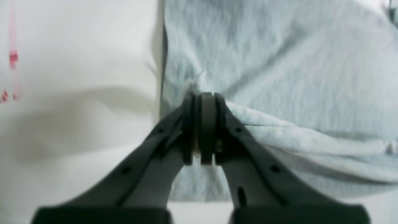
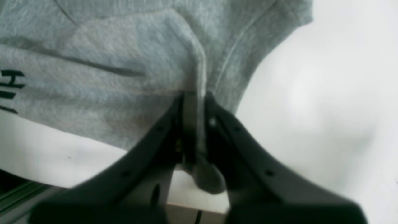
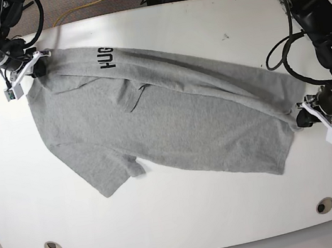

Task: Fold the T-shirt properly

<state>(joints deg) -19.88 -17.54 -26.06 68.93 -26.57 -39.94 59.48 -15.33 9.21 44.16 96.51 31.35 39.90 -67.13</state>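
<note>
The right claw [image 2: 195, 124] pinches a fold of the grey T-shirt [image 2: 124, 93].

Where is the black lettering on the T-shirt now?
In the base view the black lettering lies near the T-shirt's top-left edge, just right of the right claw, which pinches the cloth there.

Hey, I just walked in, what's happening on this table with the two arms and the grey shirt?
A two-armed robot is working on folding a grey T-shirt lying on a white table. The right gripper is shut on the shirt's fabric at the end near the black lettering; the left gripper is shut on the fabric at the opposite end. The shirt is stretched between them, one long edge already doubled over.
</note>
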